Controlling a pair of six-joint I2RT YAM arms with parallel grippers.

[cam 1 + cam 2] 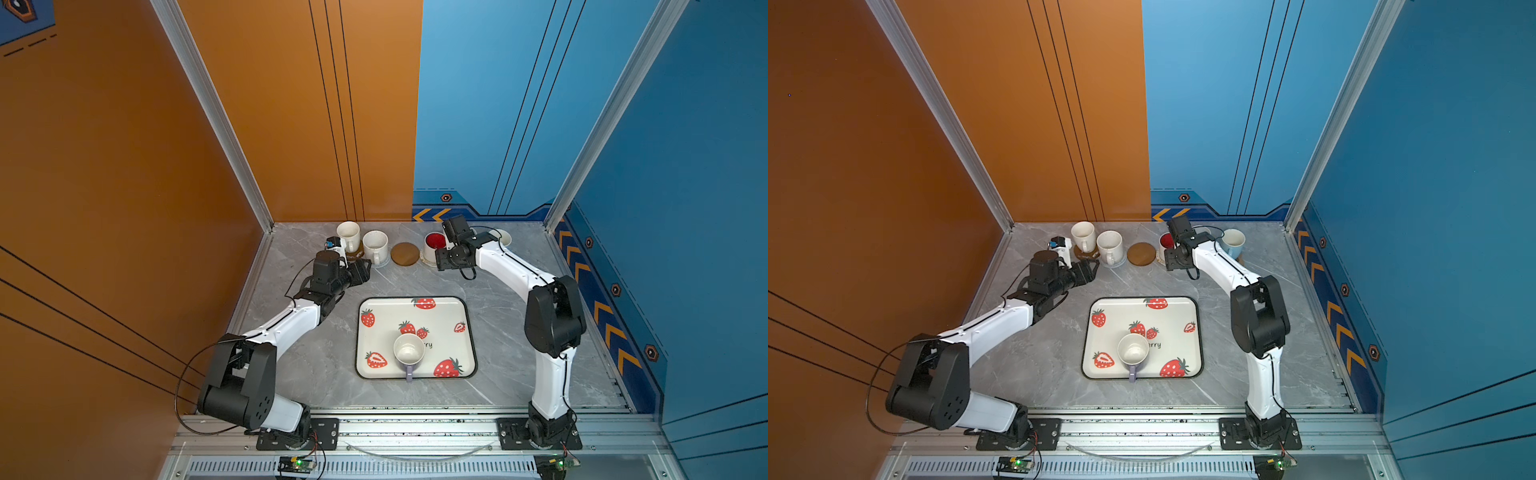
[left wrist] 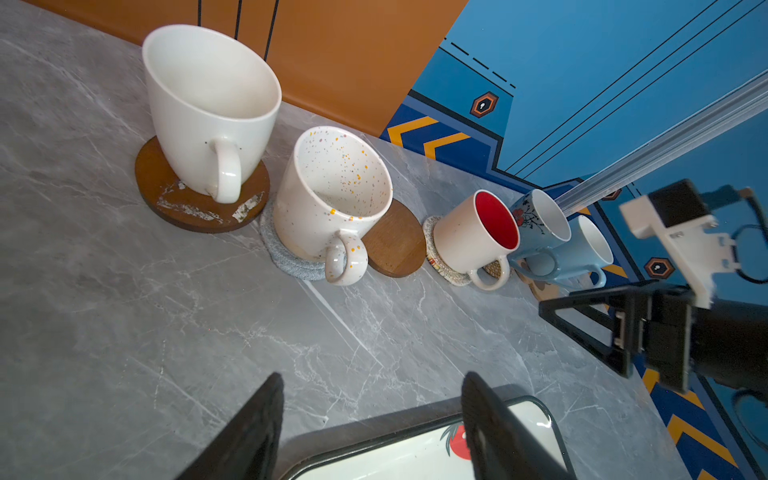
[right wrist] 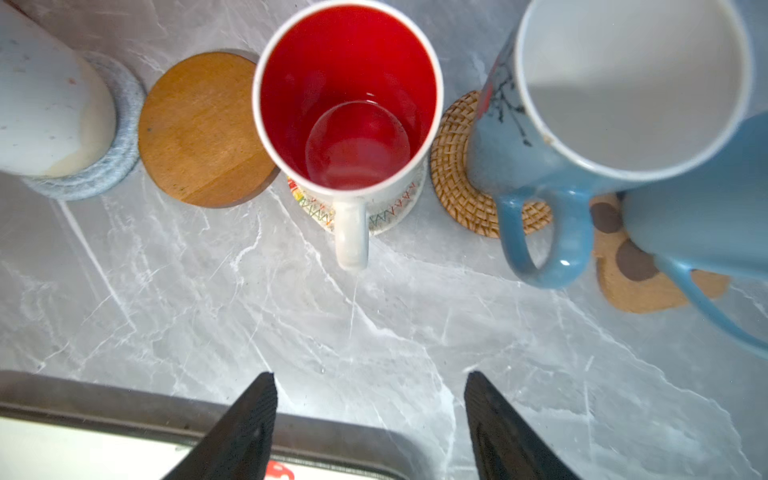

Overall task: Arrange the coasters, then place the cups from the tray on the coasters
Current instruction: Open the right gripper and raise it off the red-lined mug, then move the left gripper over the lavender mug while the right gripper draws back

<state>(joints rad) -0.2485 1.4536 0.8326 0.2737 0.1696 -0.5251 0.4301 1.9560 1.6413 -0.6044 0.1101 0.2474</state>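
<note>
Last cup on the tray point(image 1: 386, 307); both claws wide apart and empty.
The lavender cup point(image 1: 409, 351) stood upright near the tray's front rim, handle pointing frontward. It probably belonged on the bare brown coaster point(image 1: 404, 254), squeezed between the speckled cup point(image 1: 375, 245) and the red-lined cup point(image 1: 435, 244), so a straight-down lowering would suit. The left gripper point(image 2: 372, 378) and right gripper point(image 3: 370, 376) gripped nothing. The right arm hid most of the blue cups point(image 1: 503, 237).

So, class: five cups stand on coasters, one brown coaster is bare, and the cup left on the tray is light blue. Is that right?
Not quite. The cup left on the tray is lavender, not light blue. Both top views show its purple handle and lower body. The rest is right.
</note>
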